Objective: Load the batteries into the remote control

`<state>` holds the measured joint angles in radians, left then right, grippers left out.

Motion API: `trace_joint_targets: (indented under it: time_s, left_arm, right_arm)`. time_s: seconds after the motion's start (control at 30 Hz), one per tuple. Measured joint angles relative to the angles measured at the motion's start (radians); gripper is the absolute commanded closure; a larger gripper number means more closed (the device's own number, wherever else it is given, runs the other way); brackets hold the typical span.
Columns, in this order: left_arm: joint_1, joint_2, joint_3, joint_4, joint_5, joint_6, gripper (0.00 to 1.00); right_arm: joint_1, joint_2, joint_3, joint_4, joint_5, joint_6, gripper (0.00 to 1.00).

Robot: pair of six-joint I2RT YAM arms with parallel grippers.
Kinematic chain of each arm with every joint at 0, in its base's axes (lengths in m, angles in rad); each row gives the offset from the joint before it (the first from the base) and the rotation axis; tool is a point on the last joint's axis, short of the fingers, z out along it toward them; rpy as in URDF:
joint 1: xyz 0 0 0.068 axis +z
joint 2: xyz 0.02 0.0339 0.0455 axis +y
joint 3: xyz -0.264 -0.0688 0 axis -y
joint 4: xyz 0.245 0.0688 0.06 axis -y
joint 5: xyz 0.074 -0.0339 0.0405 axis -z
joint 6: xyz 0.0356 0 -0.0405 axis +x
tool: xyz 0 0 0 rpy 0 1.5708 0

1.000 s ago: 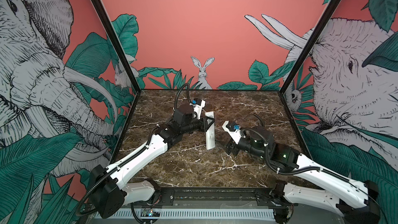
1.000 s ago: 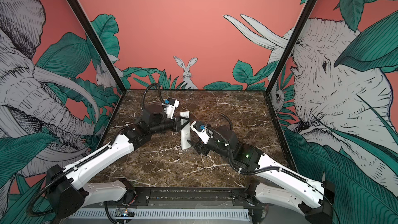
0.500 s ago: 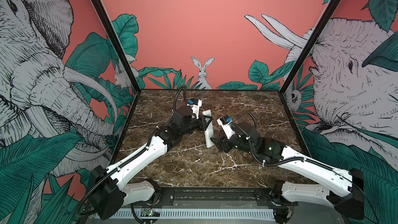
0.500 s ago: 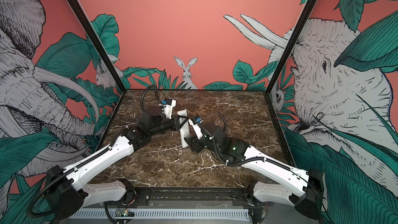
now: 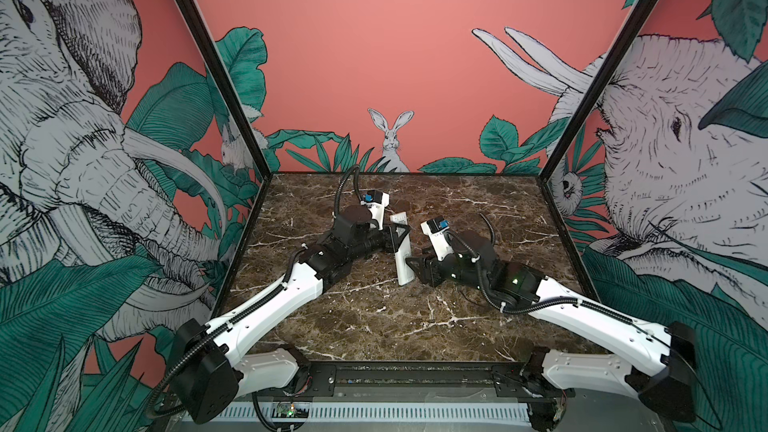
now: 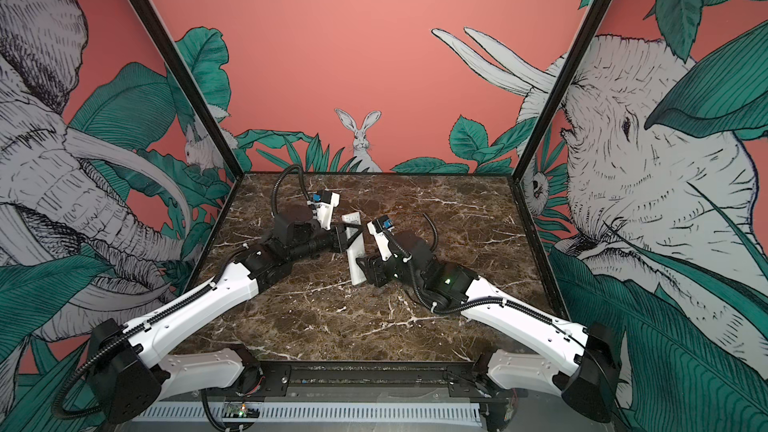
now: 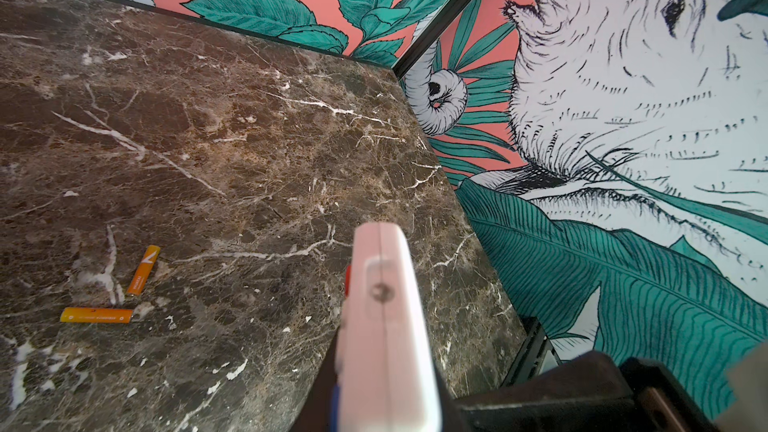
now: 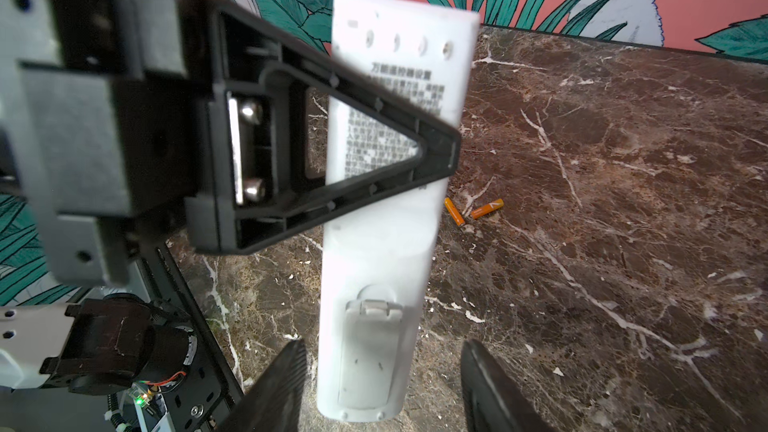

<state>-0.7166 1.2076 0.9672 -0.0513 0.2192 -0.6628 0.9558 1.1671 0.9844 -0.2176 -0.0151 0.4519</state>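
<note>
The step in hand appears to be opening the battery compartment, before any loading. The left hand point(image 5: 400, 238) is clenched across the middle of the remote control point(image 5: 402, 251) and holds it up at a slant over the bench point(image 5: 374, 317), plain printed back turned toward the right arm. In the right wrist view the right hand point(image 8: 382, 388) is released. Its two dark fingers point(image 8: 278, 384) stand on either side of the remote's lower end with a gap on each side, touching nothing. Between them lies the battery cover point(image 8: 370, 351), still seated flush with its latch tab point(image 8: 375, 306) toward the remote's middle. The compartment is therefore shut and its inside cannot be seen. Both batteries point(image 8: 487, 208) lie outside it on the bench, tips nearly meeting in a shallow V, well apart from either hand. The next move likely calls for a fingertip on the tab, pressing and sliding the cover off while the left grip stays firm. A squeeze on the remote's sides alone would probably not free it.
</note>
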Motion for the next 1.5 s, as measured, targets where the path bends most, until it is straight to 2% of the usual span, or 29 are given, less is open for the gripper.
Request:
trace_joint_targets:
  time_s: [0.23,0.47,1.5]
  left_arm:
    - [0.0,0.0,-0.002,-0.001,-0.003,0.0,1.0]
    - [0.0,0.0,-0.003,-0.001,-0.004,0.0,1.0]
    - [0.0,0.0,-0.009,-0.002,-0.023,0.001,1.0]
  right_arm:
    - [-0.002,0.037,0.0,0.025,-0.02,0.017,0.38]
    - [-0.007,0.062,-0.002,0.034,-0.024,0.027,0.41]
    - [-0.008,0.089,-0.017,0.079,-0.066,0.043,0.62]
